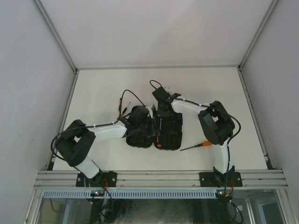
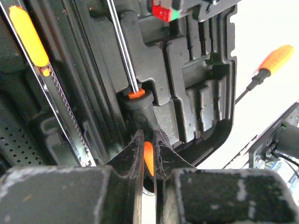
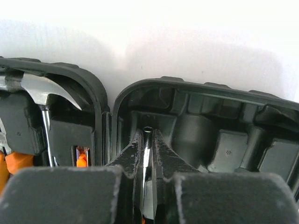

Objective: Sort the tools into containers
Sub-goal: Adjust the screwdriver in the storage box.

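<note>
The black clamshell case lies open in the middle of the table. My left gripper is over it; in the left wrist view the gripper is shut on the black-and-orange handle of a screwdriver, whose steel shaft runs away over the moulded slots. My right gripper is over the case too; in the right wrist view it is shut on a thin steel shaft inside one half of the case. A hammer lies in the other half.
An orange-handled screwdriver lies loose on the table right of the case, also in the left wrist view. A toothed blade with an orange part sits in the case. Walls enclose the table on three sides.
</note>
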